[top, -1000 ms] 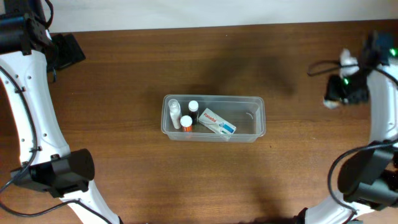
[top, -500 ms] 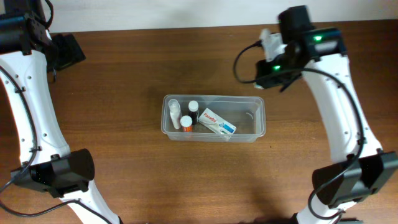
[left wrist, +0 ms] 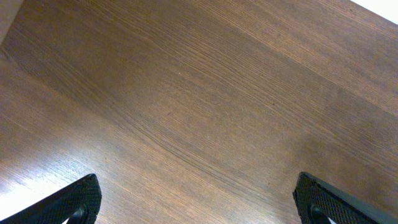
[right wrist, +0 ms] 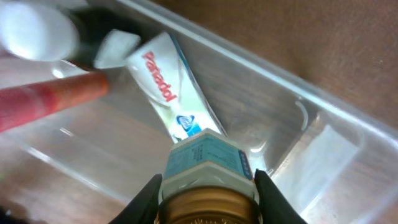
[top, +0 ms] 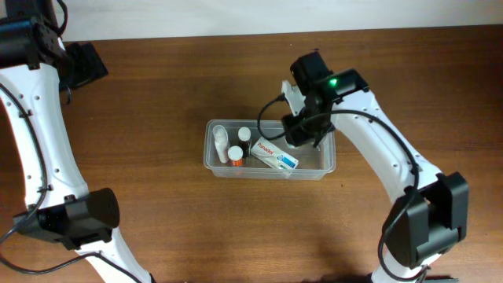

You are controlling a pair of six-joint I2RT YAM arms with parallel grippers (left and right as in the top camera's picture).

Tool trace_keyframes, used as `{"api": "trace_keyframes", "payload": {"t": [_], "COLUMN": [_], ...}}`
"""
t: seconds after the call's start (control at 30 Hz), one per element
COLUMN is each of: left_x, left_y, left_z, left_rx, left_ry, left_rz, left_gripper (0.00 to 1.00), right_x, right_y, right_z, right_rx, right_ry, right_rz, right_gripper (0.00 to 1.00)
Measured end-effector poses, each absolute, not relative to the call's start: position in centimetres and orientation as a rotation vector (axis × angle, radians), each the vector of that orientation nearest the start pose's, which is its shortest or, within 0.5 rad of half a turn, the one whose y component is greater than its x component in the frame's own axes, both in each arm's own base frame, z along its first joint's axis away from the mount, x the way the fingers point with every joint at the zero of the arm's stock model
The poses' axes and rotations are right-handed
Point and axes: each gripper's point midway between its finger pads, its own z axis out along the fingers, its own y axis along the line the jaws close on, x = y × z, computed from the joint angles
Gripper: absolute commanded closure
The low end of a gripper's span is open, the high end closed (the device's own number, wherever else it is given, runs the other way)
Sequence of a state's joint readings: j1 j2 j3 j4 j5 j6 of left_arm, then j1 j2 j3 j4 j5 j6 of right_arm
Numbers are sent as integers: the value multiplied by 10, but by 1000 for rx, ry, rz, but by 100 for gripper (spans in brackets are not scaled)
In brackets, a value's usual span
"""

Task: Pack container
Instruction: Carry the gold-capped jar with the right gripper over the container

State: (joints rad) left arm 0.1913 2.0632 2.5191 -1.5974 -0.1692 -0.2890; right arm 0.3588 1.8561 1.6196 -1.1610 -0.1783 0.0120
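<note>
The clear plastic container (top: 326, 167) sits mid-table. Inside it lie a white bottle (top: 219, 141), a white-capped orange bottle (top: 236, 155), a dark bottle with a white cap (top: 244, 138) and a white Panadol box (top: 273, 154). My right gripper (top: 297, 126) hangs over the container's right half. In the right wrist view it is shut on a gold-capped bottle with a blue and white label (right wrist: 208, 165), held above the container (right wrist: 323, 149) and the Panadol box (right wrist: 165, 84). My left gripper (left wrist: 199, 205) is open and empty over bare wood at the far left.
The brown wooden table (top: 157, 220) ends at a white wall edge along the back. The left arm's white links run down the left side, and the right arm reaches in from the lower right.
My right arm has swung from the far right edge leftward and down to above the container's right half. The left arm and the items in the container have not moved.
</note>
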Motion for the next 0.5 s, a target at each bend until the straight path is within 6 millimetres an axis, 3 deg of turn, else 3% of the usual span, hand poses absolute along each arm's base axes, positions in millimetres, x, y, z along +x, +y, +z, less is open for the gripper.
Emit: {"api": "trace_keyframes", "payload": {"t": [0.23, 0.5], "left_x": [426, 426], "left_y": [112, 112], "left_z": [287, 287], "left_rx": [-690, -690], "left_ry": [2609, 2608], "left_rz": [200, 200], "left_gripper": [1, 1], "right_x": [340, 344], "right_y": [160, 155], "right_z": [78, 59], "right_rx": [-519, -514], "right_ry": [2984, 2958], "right_rz": [300, 256], "right_gripper": [70, 71]}}
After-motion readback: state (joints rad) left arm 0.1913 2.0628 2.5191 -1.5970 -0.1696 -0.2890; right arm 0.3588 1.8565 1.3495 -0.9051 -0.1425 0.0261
